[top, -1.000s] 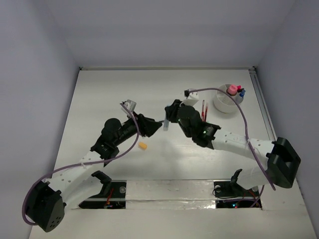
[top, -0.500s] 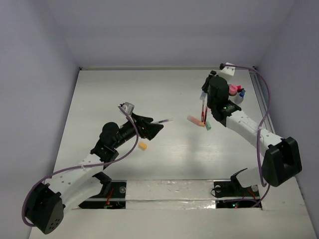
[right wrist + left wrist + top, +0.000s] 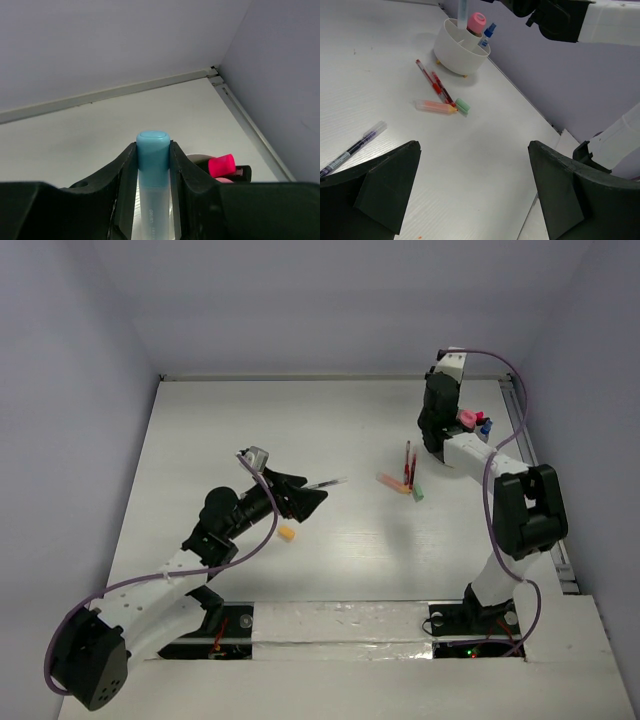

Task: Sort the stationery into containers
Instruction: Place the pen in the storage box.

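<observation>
My right gripper (image 3: 153,150) is shut on a pale-blue highlighter (image 3: 153,170) and holds it upright over the white round cup (image 3: 460,47) at the far right. A pink marker (image 3: 221,165) and a blue marker (image 3: 490,31) stand in the cup. In front of the cup lie two red pens (image 3: 408,465), an orange highlighter (image 3: 390,481) and a pale-green cap (image 3: 418,495). A grey pen (image 3: 325,483) lies by my left gripper (image 3: 475,190), which is open and empty above the table's middle. A small orange piece (image 3: 287,533) lies below it.
The right arm (image 3: 445,410) stands tall over the cup by the right wall rail (image 3: 520,430). The back wall (image 3: 330,310) is just behind the cup.
My right arm swung from the table's middle, near the left gripper, back and right to the cup, carrying the blue highlighter. The left arm has hardly moved.
</observation>
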Controlling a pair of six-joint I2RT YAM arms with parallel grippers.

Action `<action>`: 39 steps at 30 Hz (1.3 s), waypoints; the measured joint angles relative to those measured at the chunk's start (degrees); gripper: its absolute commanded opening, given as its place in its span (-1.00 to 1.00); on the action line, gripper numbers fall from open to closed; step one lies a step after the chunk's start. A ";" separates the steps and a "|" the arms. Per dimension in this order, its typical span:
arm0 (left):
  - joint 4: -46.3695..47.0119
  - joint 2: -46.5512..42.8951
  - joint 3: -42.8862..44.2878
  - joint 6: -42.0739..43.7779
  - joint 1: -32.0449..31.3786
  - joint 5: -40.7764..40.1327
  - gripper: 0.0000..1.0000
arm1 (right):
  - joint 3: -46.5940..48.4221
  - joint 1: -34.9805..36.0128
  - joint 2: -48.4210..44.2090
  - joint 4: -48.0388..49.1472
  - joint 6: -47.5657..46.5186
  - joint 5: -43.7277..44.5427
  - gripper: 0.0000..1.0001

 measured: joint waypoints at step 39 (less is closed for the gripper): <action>1.97 2.99 0.00 0.63 -0.02 -0.39 0.74 | -0.09 -1.79 11.52 7.93 -8.48 1.42 -0.03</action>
